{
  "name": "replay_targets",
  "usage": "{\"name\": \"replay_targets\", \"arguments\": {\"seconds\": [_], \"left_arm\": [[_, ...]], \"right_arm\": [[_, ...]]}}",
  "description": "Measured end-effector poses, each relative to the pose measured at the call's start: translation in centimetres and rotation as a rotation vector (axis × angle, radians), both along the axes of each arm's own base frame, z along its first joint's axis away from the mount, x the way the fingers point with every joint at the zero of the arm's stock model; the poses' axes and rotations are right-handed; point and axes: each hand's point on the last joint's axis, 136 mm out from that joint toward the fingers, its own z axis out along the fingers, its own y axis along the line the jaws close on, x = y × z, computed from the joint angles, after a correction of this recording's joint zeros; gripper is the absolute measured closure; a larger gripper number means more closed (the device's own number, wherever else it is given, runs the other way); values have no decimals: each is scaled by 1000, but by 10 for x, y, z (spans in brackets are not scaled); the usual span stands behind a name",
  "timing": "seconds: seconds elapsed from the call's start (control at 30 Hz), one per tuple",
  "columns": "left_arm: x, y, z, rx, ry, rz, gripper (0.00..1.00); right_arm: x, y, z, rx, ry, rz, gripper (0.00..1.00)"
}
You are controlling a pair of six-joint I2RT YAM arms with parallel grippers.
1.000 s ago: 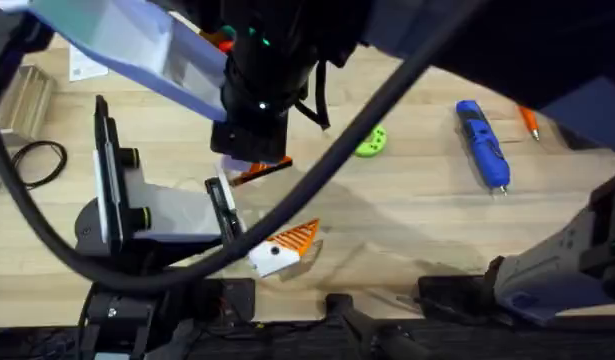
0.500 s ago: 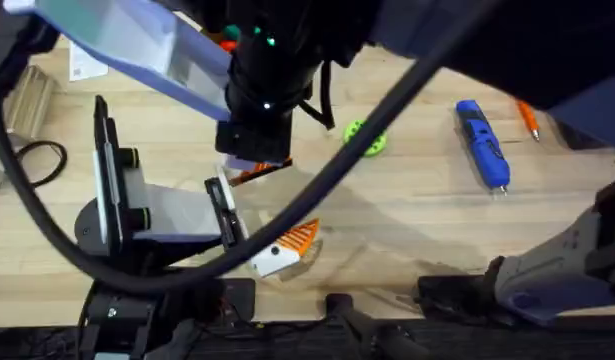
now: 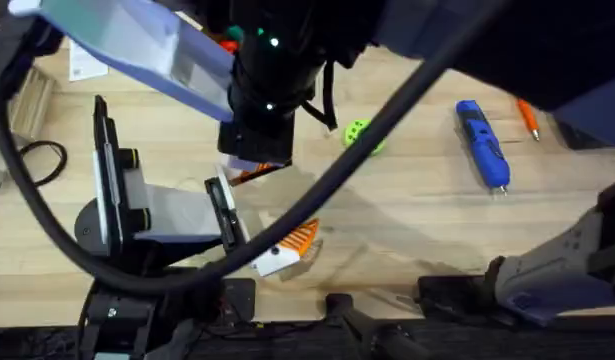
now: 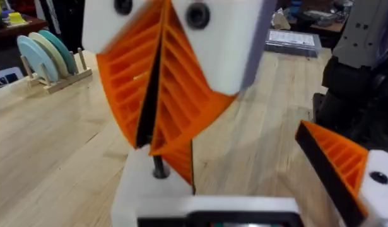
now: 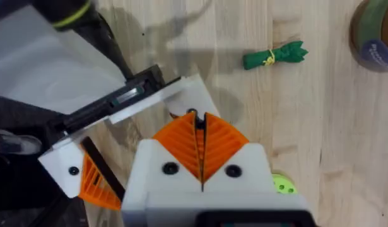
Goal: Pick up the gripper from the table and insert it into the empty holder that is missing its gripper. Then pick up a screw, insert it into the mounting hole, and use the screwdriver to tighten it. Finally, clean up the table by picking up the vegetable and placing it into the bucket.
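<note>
My right gripper [image 5: 195, 120], white fingers with orange ribbed pads, is closed: the two pads lie flat against each other with a thin dark seam between them. A small dark pin-like screw [image 4: 159, 169] stands just under the tips, over a white plastic block [image 4: 146, 189]; I cannot tell whether the pads actually pinch it or only sit above it. Right beside that block is the small orange ribbed plastic wedge with a black edge, the gripper [image 4: 332, 157], seated in the white angular plastic holder [image 4: 378, 183] at the end of the black jaw of my left gripper. From above, my right arm reaches across the middle of the pale wooden table [image 3: 407, 220], its black wrist hanging over my left gripper. My left gripper is wide open. Farther out, a round bright-green disc [image 3: 359, 133] lies on the wood near the middle, partly behind a dark cable. The chunky bright-blue cylindrical screwdriver [image 3: 482, 145] lies flat well to the right, its narrow tip pointing towards my bases, and a thin orange pen-like tool [image 3: 528, 122] lies just beyond it. In the right wrist view, the small dark-green toy vegetable [image 5: 276, 55] lies on the bare table, near the round tan bucket [image 5: 375, 31] with its dark label but apart from it and outside it.
</note>
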Motion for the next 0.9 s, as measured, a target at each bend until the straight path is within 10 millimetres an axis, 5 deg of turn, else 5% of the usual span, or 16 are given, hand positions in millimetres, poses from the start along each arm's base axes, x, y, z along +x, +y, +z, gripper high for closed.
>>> {"name": "replay_targets", "arguments": {"seconds": [0.9], "left_arm": [[0, 0, 0, 0, 1, 0, 15]], "right_arm": [[-1, 2, -7, -9, 12, -9, 995]]}}
